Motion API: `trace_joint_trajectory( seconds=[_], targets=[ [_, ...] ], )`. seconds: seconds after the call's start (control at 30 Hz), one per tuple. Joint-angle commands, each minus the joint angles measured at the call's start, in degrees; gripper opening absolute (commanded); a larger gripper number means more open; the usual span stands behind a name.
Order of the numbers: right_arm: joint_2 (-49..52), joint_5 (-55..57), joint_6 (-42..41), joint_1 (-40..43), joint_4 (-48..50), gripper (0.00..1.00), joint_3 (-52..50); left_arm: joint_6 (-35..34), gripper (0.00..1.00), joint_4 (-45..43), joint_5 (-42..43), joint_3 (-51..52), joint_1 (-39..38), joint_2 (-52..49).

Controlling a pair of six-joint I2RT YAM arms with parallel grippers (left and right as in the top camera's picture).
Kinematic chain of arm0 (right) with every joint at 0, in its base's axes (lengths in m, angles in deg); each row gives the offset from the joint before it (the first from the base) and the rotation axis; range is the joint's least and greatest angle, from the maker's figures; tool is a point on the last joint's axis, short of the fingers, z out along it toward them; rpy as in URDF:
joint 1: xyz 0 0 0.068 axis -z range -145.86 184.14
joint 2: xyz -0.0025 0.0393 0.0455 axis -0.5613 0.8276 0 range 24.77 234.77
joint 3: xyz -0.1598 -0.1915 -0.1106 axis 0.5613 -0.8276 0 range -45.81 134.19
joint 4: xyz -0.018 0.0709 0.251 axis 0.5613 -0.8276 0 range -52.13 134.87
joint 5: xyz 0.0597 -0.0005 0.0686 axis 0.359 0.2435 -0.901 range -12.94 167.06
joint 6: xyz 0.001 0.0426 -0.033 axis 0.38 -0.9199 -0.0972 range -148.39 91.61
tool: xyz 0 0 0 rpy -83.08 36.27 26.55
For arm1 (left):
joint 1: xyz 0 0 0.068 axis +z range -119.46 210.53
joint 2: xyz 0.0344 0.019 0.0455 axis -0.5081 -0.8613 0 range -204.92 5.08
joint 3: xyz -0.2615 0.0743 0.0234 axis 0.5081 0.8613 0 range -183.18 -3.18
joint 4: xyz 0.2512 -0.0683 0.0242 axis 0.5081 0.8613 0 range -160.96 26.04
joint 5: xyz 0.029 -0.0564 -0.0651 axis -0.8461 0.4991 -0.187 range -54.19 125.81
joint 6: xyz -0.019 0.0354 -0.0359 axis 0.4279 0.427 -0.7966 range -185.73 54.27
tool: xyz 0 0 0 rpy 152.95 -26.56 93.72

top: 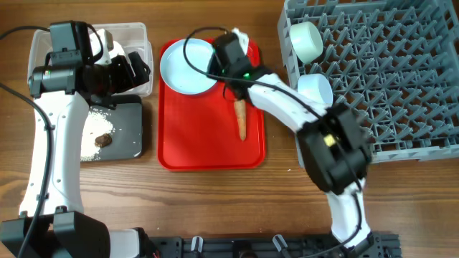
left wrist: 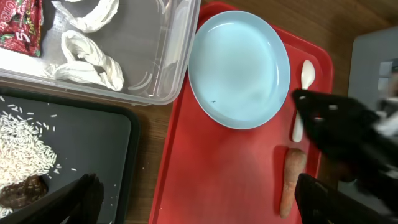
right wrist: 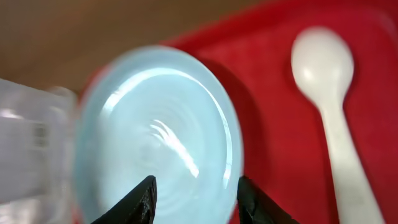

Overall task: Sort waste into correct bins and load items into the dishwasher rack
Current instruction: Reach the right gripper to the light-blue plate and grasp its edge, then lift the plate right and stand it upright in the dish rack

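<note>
The light-blue plate (top: 186,66) lies at the back left of the red tray (top: 208,150). The white spoon (left wrist: 305,93) lies right of it, and the carrot (top: 242,118) lies below the spoon. My right gripper (top: 228,54) is open and empty, low over the plate's right rim (right wrist: 155,137), jaws (right wrist: 196,202) spanning that rim, beside the spoon (right wrist: 329,93). My left gripper (top: 140,68) is open and empty (left wrist: 199,202), above the clear bin's (left wrist: 174,74) right end. That bin holds crumpled paper (left wrist: 87,53) and the red wrapper (left wrist: 18,25). The black bin (top: 129,122) holds rice crumbs (left wrist: 25,149) and the brown lump (top: 104,140).
The grey dishwasher rack (top: 387,79) fills the right side, close to the tray. Two pale bowls (top: 307,39) (top: 317,89) sit at its left edge. The yellow cup is not in view. My right arm stretches across from the front right over the tray's right side.
</note>
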Motion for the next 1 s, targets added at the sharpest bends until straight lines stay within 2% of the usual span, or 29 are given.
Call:
trace_joint_trajectory(
  seconds=[0.0, 0.17, 0.27, 0.5, 0.53, 0.57, 0.6, 0.8, 0.97],
  targets=[
    [3.3, -1.0, -4.1, -0.4, 0.3, 0.42, 0.2, 0.1, 1.0, 0.0, -0.3, -0.5, 0.2, -0.2],
    [5.4, -1.0, -4.3, -0.4, 0.3, 0.41, 0.2, 0.1, 1.0, 0.0, -0.3, -0.5, 0.2, -0.2],
    [7.2, -2.8, -5.2, -0.4, 0.3, 0.37, 0.2, 0.1, 1.0, 0.0, -0.3, -0.5, 0.2, -0.2],
    [8.2, -3.7, -5.2, -0.5, -2.7, 0.19, 0.2, 0.1, 1.0, 0.0, -0.3, -0.5, 0.2, -0.2],
    [8.2, -3.7, -5.2, -0.5, -3.2, 0.15, 0.2, 0.1, 1.0, 0.0, -0.3, -0.5, 0.2, -0.2],
    [8.2, -3.7, -5.2, -0.5, -3.7, 0.06, 0.2, 0.1, 1.0, 0.0, -0.3, -0.5, 0.2, -0.2],
    [8.2, -4.3, -5.1, -0.5, -4.0, 0.04, 0.2, 0.1, 1.0, 0.0, -0.3, -0.5, 0.2, -0.2],
    [6.6, -4.7, -4.6, -0.1, -4.4, 0.04, 0.3, 0.1, 1.0, 0.0, -0.3, -0.5, 0.2, -0.2],
    [-0.2, -3.6, 3.6, 2.2, -5.6, 0.04, 0.3, 0.1, 1.0, 0.0, -0.3, -0.5, 0.2, -0.2]
  ],
)
